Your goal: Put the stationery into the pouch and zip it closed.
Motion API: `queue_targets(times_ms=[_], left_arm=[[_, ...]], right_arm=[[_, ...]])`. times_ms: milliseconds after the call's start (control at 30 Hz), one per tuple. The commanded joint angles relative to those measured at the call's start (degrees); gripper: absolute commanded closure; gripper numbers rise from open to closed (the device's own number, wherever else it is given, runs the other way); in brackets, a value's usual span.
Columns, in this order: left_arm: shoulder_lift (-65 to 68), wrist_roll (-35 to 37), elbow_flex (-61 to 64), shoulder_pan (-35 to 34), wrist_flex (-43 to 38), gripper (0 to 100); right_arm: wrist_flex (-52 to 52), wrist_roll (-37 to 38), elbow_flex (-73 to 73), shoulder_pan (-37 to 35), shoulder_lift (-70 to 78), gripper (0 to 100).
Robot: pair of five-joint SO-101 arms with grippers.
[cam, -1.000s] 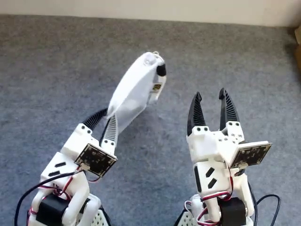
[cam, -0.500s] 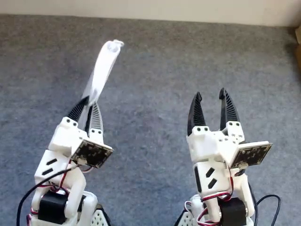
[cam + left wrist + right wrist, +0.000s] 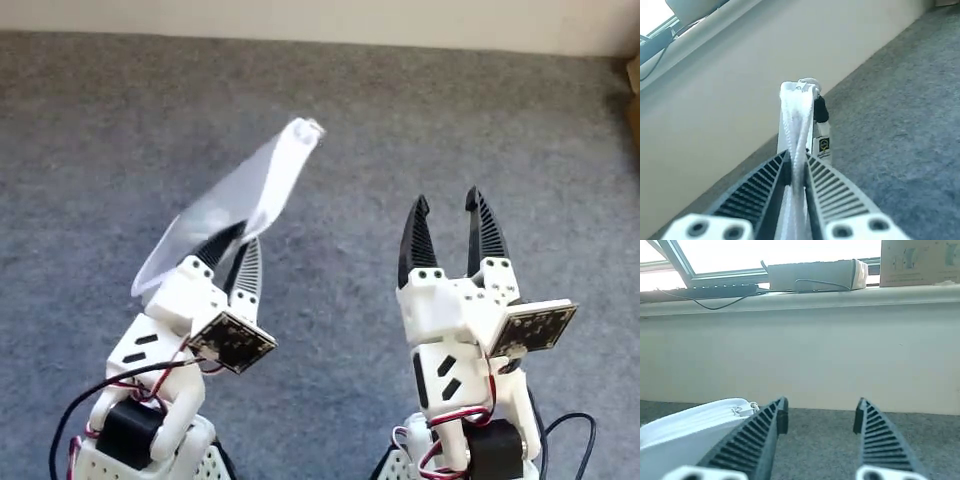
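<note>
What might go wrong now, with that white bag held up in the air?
The left gripper pinches the pouch at one end alone, off the table, so it may slip free.
A black-capped pen shows at the pouch's far end; whether the zip is shut I cannot tell, so it may drop out.
The right gripper stands open and apart, giving no support.

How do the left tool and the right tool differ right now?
The left tool is shut on the white pouch; the right tool is open and empty. The left tool slants toward the right one, while the right tool points straight ahead. Both have black ribbed fingers on white bodies.
</note>
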Motion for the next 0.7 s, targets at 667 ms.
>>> queue_targets(times_ms=[667], left_arm=[[-0.75, 22.77, 1.63, 12.35, 2.81, 80]], right_arm=[[-0.13, -0.62, -2.15, -0.48, -0.13, 79.6]])
